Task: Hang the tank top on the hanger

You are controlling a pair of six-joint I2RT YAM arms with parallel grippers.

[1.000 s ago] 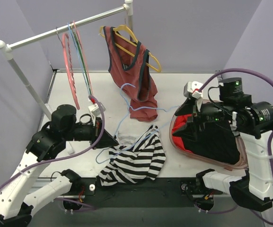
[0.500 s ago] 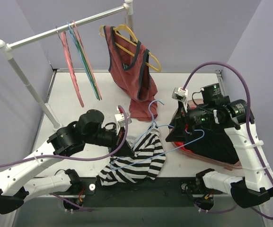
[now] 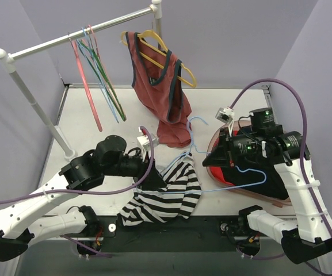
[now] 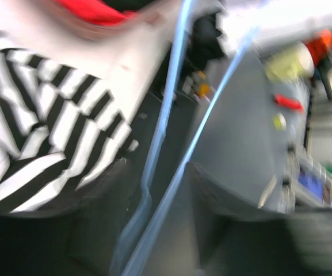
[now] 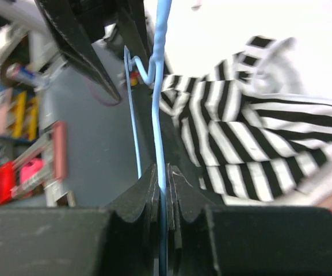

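One sure grip: my right gripper (image 5: 163, 172) pinches the hanger (image 5: 159, 132) wire, light and springy. Left gripper (image 4: 157, 184) straddles it, grip unclear. Tank top (image 3: 168, 198) heaped between my arms, floppy; I'd grab a strap.

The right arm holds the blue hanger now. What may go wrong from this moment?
1. The right gripper pinches only the thin wire of the hanger, so it may swivel or slip.
2. The tank top lies bunched at the near edge of the table; the wire might snag a fold, or drag it off.
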